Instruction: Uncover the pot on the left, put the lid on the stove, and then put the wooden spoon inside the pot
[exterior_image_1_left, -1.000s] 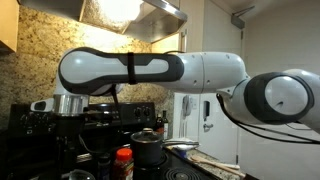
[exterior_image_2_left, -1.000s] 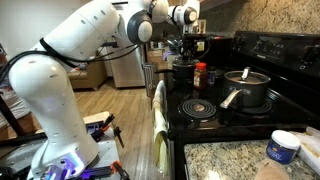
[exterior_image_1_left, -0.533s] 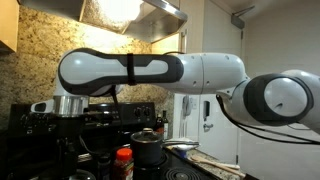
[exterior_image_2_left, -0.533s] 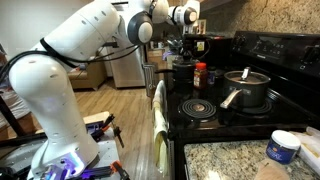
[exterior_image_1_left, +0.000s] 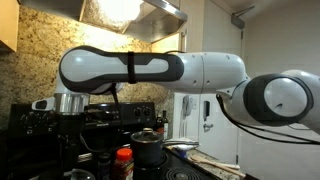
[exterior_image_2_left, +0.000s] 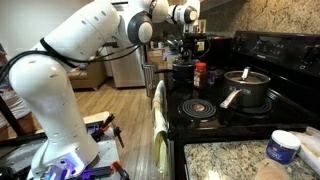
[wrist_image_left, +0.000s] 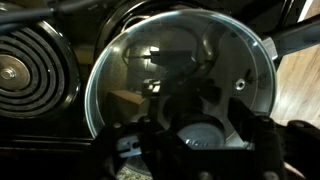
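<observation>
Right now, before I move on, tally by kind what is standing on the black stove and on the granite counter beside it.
Cooking pots: 2, the dark grey pot with a knobbed lid and the round metal pot at the far end
Bottles: 4, the small red bottle, the small dark one next to it and two tall ones at the back by the wall
Tubs: 1, the round white tub on the counter
Total: 7
</observation>
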